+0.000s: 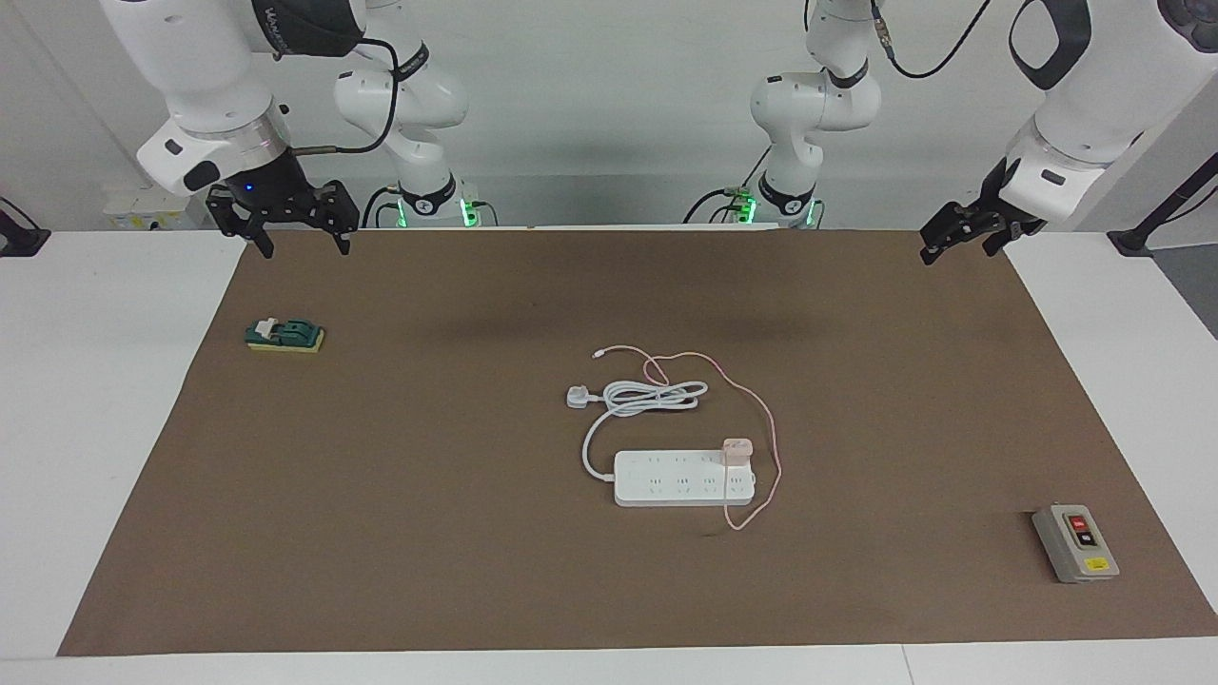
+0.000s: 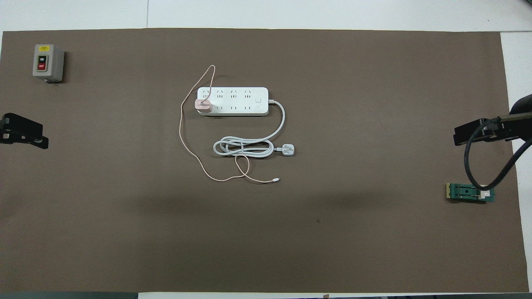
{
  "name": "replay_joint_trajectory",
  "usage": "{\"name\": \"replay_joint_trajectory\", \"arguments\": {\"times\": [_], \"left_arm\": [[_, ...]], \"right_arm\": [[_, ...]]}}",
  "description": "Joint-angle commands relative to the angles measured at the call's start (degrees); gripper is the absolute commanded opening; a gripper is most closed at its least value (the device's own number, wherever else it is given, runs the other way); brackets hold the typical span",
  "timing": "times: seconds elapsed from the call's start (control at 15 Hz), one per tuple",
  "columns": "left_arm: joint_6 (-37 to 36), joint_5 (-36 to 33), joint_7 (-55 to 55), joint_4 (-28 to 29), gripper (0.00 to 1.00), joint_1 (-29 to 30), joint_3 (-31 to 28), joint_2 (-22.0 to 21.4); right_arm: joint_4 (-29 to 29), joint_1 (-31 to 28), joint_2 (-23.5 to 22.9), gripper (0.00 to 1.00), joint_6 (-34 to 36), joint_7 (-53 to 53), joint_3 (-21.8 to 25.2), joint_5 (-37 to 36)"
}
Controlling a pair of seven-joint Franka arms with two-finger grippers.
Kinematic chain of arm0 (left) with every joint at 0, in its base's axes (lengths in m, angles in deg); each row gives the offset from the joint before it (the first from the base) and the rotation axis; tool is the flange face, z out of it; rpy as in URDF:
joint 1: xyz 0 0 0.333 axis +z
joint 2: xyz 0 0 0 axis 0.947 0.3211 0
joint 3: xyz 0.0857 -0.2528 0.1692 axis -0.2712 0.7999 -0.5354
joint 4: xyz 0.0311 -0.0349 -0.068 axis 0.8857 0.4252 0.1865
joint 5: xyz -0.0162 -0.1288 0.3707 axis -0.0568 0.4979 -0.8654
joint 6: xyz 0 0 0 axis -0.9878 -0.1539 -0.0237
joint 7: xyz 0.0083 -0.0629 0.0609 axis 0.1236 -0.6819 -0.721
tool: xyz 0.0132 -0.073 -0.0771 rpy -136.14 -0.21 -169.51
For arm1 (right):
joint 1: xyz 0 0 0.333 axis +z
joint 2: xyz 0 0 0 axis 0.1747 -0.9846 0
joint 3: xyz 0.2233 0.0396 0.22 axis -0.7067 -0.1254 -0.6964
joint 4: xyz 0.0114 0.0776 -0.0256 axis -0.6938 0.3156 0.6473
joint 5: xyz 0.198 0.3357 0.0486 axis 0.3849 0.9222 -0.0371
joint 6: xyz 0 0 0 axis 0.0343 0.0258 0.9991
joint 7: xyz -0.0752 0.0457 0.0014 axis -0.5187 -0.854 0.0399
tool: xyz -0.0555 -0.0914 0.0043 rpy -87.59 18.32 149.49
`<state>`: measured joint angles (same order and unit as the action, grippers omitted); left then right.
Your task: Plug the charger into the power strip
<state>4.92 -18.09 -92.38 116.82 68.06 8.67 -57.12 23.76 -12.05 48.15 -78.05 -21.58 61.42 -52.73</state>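
Observation:
The white power strip [image 1: 680, 480] [image 2: 237, 101] lies flat mid-mat. The pale-pink charger [image 1: 737, 448] [image 2: 203, 104] stands on it, seated in the end socket toward the left arm's end, in the row nearer the robots. Its thin pink cable [image 1: 775, 457] [image 2: 181, 124] loops round that end of the strip and trails toward the robots. My left gripper [image 1: 956, 249] [image 2: 35, 137] hangs open and empty over the middle of the mat's end on its own side. Over the middle of the mat's other end, my right gripper [image 1: 304, 247] [image 2: 457, 139] waits, open and empty.
The strip's thick white cord [image 1: 657, 395] lies coiled nearer the robots, ending in a white three-pin plug [image 1: 578, 396]. A grey button box [image 1: 1075, 542] [image 2: 48, 62] sits at the left arm's end. A green switch block [image 1: 285, 335] [image 2: 469, 193] sits at the right arm's end.

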Motion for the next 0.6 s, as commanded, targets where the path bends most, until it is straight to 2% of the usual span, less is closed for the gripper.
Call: {"name": "replay_joint_trajectory", "arguments": {"times": [0.0, 0.53], "left_arm": [[-3.0, -1.0, 1.4, 0.2, 1.00, 2.0, 1.3, -1.4], [-0.7, -0.7, 4.2, 1.5, 1.00, 3.2, 1.5, -2.8]], "right_arm": [[0.4, -0.7, 0.6, 1.00, -0.7, 0.8, -0.6, 0.9], [0.4, -0.8, 0.6, 1.00, -0.7, 0.8, -0.6, 0.9]]}}
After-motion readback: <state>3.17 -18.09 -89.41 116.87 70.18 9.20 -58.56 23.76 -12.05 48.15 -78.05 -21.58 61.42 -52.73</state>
